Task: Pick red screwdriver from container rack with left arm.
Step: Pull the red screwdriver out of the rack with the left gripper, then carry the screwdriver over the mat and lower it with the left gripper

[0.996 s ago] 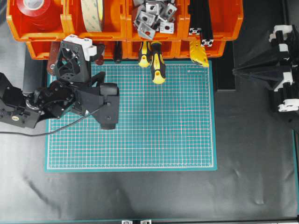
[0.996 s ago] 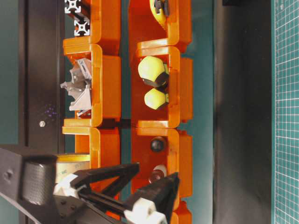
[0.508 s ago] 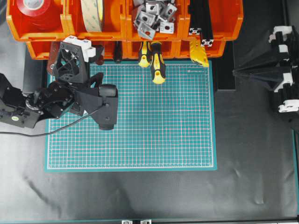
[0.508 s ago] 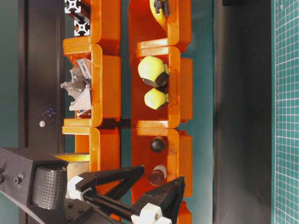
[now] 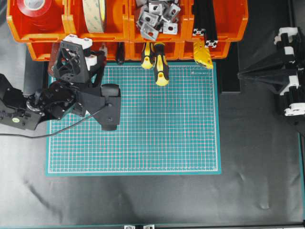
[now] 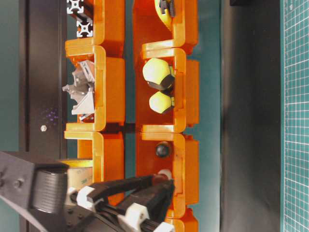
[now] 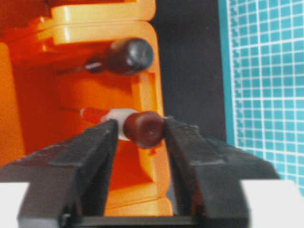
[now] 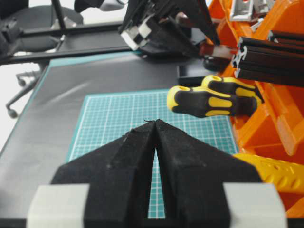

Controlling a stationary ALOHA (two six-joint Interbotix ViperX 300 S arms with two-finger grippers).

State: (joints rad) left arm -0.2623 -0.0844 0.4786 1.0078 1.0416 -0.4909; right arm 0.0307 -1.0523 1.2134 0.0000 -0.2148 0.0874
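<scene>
Red screwdriver in the container rack, jaws now narrowed around it.
Earlier spread wide, the left arm's jaws now press both sides of the handle's butt; right jaws stay clenched.

The container rack runs along the far edge of the table, its near row of bins overhanging the far edge of the cutting mat. The left gripper reaches into a near-row bin at the left, its fingers either side of the red screwdriver. Two yellow-and-black screwdrivers jut from the next bin to the right. The right gripper sits well apart, off the mat's right side.
</scene>
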